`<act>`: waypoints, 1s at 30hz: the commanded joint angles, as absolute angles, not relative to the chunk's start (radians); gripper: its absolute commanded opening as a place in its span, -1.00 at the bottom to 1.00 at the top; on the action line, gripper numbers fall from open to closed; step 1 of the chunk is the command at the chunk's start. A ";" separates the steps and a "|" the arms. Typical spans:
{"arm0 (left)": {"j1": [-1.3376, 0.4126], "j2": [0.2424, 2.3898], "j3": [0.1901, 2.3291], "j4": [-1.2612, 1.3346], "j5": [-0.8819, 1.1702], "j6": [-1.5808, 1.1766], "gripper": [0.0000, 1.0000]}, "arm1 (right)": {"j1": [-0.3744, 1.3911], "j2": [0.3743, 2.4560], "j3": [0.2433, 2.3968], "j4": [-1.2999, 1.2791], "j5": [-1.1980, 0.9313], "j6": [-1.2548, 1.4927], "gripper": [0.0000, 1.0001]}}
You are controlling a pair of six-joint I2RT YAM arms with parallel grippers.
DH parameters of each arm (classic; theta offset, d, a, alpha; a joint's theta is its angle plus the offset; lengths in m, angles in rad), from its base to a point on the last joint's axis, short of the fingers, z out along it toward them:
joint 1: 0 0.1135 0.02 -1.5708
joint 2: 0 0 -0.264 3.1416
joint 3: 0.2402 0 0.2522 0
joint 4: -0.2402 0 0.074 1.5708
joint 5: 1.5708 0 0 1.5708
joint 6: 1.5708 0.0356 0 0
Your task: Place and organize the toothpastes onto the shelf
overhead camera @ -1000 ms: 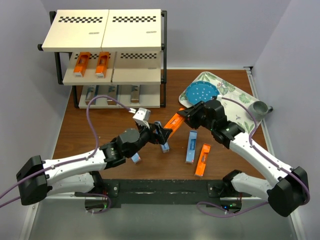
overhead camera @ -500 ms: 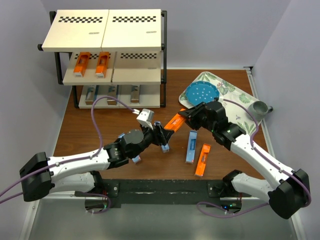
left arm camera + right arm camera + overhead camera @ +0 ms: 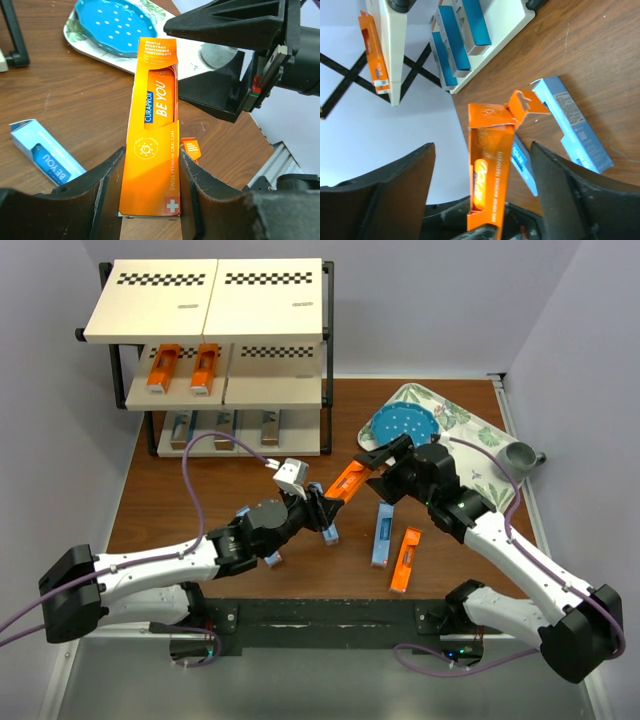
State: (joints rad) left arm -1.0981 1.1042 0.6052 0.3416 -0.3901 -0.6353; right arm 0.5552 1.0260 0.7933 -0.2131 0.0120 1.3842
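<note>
Since a second ago the right gripper (image 3: 385, 462) has let go of the orange toothpaste carton (image 3: 347, 483); its fingers now stand spread on either side of the carton's far end without touching it. The left gripper (image 3: 322, 508) has closed meanwhile and pinches the carton's near end between both fingers. The carton hangs tilted above the middle of the wooden table (image 3: 150, 490), between the two arms and in front of the shelf (image 3: 205, 300), with one end flap hanging open. Its face reads "CURAPROX BE YOU", with "GENTLE EVERYDAY WHITENING TOOTHPASTE" at the top and "SWISS PREMIUM ORAL CARE" near the bottom, above a small white cross. A light blue carton (image 3: 47, 157) lying under the left wrist also shows "BE YOU". Another blue carton (image 3: 383, 533) and a second orange carton (image 3: 405, 559) lie side by side nearer the right arm. Two orange cartons (image 3: 184, 368) sit on the shelf's middle tier, blue and grey cartons (image 3: 225, 427) on the bottom one; their print is too small to read
</note>
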 commanded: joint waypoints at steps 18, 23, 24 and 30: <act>-0.861 0.899 0.834 0.060 -0.538 -0.319 -0.51 | 0.557 0.870 0.966 -0.532 0.437 0.924 0.94; -0.707 0.939 0.905 0.057 -0.450 -0.261 -0.51 | 0.557 0.828 0.963 -0.558 0.466 0.881 0.94; -0.686 0.951 0.916 0.063 -0.439 -0.259 -0.51 | 0.557 0.822 0.965 -0.564 0.471 0.874 0.94; -0.574 1.037 0.951 0.170 -0.423 -0.224 -0.49 | 0.557 0.770 0.971 -0.595 0.511 0.782 0.94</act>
